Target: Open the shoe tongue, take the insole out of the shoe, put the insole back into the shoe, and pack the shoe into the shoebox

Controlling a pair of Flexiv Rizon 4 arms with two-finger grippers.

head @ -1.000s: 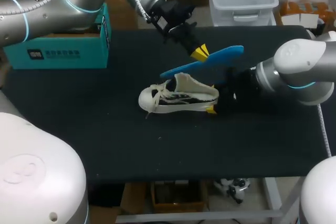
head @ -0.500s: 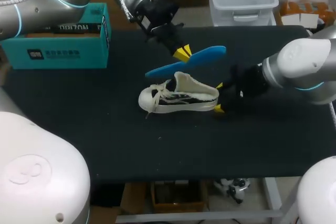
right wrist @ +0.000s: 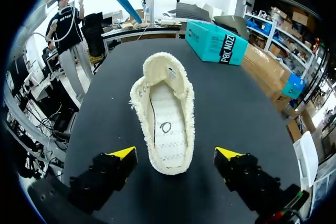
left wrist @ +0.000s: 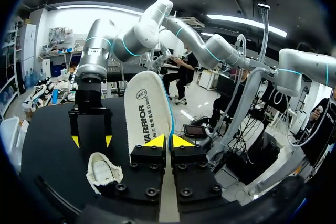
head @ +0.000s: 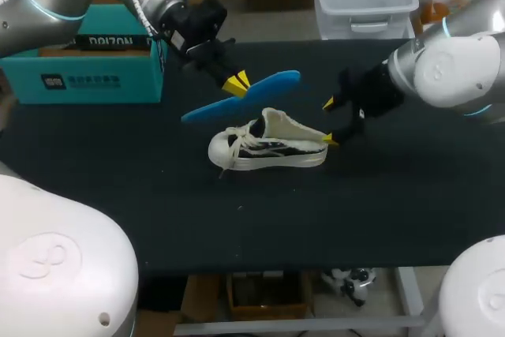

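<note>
Two grippers, two roles: my left gripper (head: 235, 83) is clamped on the blue insole (head: 260, 89) near its middle and holds it in the air just far-left of the shoe (head: 268, 150), so the insole is out and free to go back in. The shoe sits upright mid-table, toe left, tongue raised, mouth open. My right gripper (head: 330, 122) hangs wide open just right of the heel, touching nothing, probably to leave room. Versus a second ago: insole carried left toward the teal shoebox (head: 87, 76); right gripper backed away from the heel
</note>
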